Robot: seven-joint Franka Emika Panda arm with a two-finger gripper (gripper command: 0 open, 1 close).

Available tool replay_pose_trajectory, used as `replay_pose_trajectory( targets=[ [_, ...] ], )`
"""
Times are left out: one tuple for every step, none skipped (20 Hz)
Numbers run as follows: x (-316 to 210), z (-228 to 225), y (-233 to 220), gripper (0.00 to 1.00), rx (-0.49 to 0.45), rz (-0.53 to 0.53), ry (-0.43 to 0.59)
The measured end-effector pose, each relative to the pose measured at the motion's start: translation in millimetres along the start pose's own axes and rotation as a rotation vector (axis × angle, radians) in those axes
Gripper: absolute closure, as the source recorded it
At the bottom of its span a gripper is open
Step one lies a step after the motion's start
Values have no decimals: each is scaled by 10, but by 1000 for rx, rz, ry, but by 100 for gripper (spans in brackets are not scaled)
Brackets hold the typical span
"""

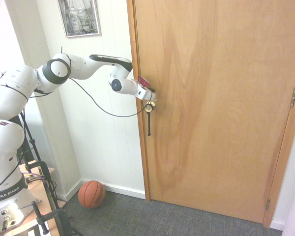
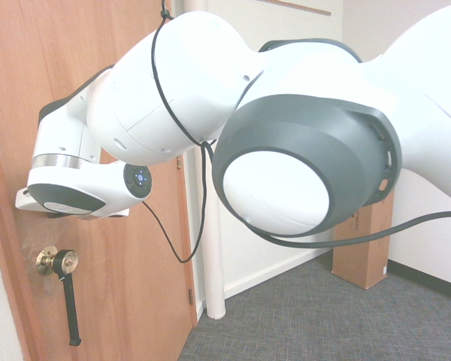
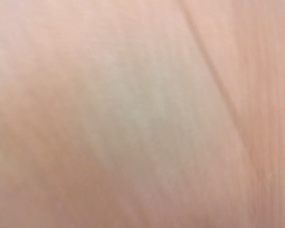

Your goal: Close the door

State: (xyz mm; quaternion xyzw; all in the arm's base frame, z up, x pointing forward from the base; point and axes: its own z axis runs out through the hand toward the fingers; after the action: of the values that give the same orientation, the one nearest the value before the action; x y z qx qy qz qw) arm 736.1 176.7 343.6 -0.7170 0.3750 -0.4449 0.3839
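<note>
I have the arm reaching across to the door [image 1: 216, 98], a tall slab of light orange-brown wood set in its frame [image 1: 137, 123] beside the white panelled wall [image 1: 103, 137]. In the first exterior view the door looks seated in the frame or very nearly so; I cannot tell from here whether the latch has caught.

The pincer [image 1: 150, 96] sits at the door's handle edge, just above the brass knob [image 1: 149, 107] with its thin black strap [image 1: 149, 123] hanging down. I judge the pincer fully closed and gripping nothing; the fingers themselves are too small to make out. The wrist view is filled with blurred wood grain, so the hand is right up against the panel; actual contact I cannot confirm.

Step in hand, in my judgement: the final push to shut the door. The next move is to back the hand away from the door, without snagging the strap. A basketball [image 1: 92, 193] lies on the floor by the wall, clear of the door.
</note>
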Motion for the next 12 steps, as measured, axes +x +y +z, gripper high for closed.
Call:
replay_pose_trajectory(
  targets=[
    [52,-66,-59,100,4,5,-9],
    [88,-153,-122,100,7,10,-17],
    [113,-258,-196,100,-1,6,-21],
    [168,-370,-262,100,-3,15,-25],
    [226,-485,-314,100,-6,27,-27],
    [250,-617,-367,100,-20,30,-23],
    [291,-738,-392,100,-29,39,-22],
    [335,-866,-389,100,-43,42,-25],
    [325,-1025,-374,100,-80,41,-20],
    [355,-1163,-338,100,-104,49,-21],
    [400,-1304,-257,100,-129,50,-22],
    [383,-1457,-196,100,-173,47,-19]
  ],
)
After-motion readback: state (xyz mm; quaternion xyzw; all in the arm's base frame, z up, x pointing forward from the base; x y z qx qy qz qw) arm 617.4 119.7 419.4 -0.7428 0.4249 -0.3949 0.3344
